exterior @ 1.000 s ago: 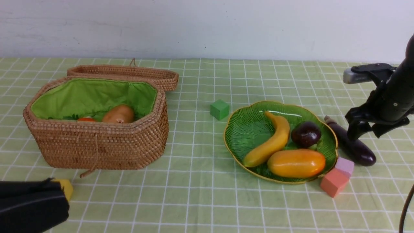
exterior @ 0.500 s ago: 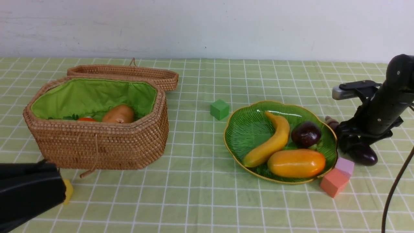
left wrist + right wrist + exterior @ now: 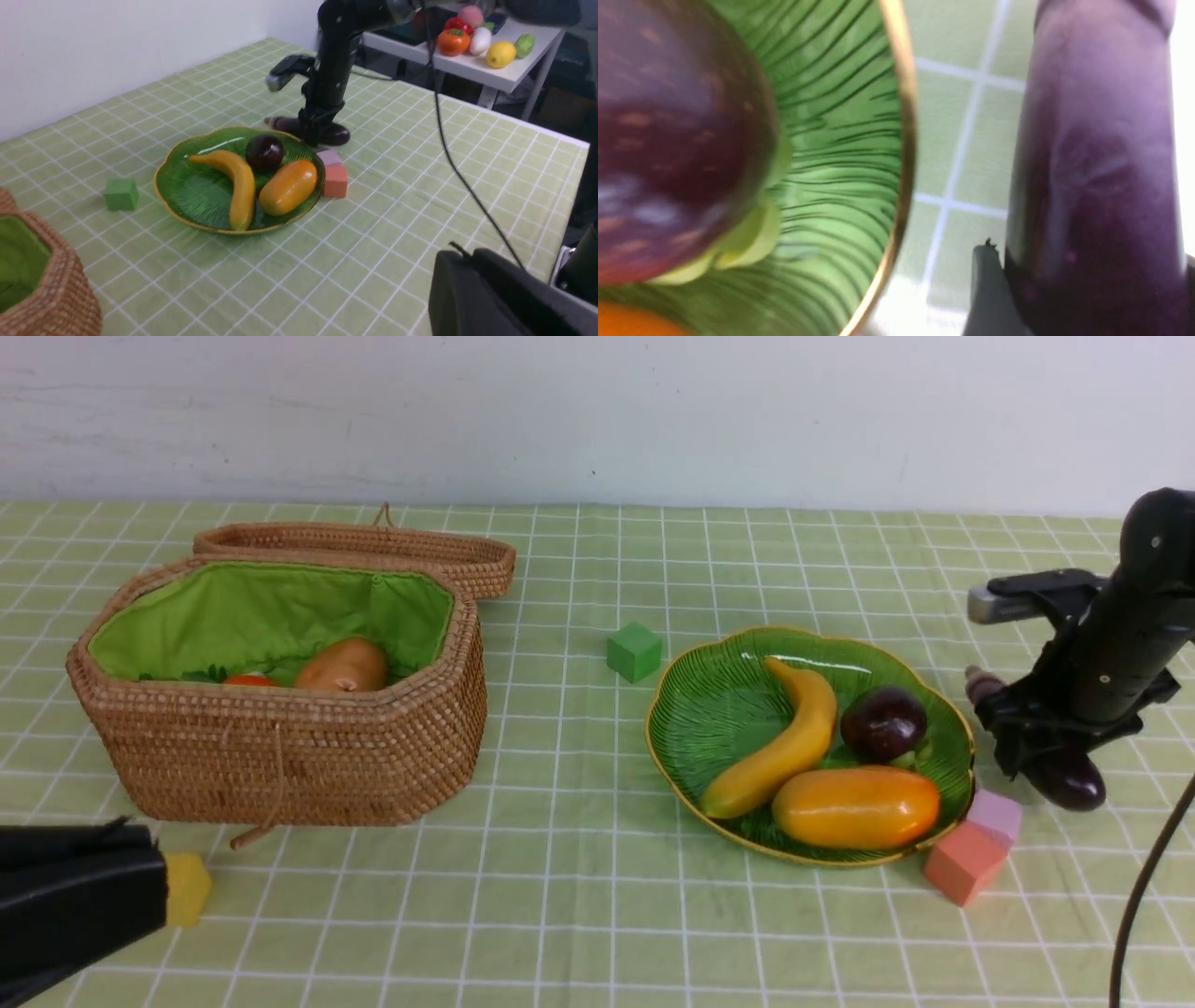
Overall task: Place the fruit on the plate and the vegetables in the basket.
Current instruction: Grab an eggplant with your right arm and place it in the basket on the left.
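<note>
A dark purple eggplant [image 3: 1074, 782] lies on the cloth just right of the green plate [image 3: 719, 709]. My right gripper [image 3: 1036, 761] straddles its middle, and in the right wrist view both fingers press against the eggplant [image 3: 1097, 140]. The plate holds the banana [image 3: 780, 747], the mango [image 3: 854, 807] and the mangosteen [image 3: 883, 723]. Inside the open wicker basket [image 3: 280, 756] at the left sit the potato [image 3: 344, 665] and the carrot [image 3: 248, 680]. My left gripper [image 3: 159, 887] is shut and empty, high at the front left.
A yellow block [image 3: 189, 889] lies well below the left gripper's tip. A green block [image 3: 634, 651] stands at the back left of the plate; a pink block [image 3: 962, 861] and a lilac block [image 3: 995, 814] sit at its front right. The basket lid [image 3: 373, 546] lies open behind.
My right gripper dropped onto the eggplant and narrowed around it; the eggplant shifted slightly right. The left gripper moved a little at the front left.
</note>
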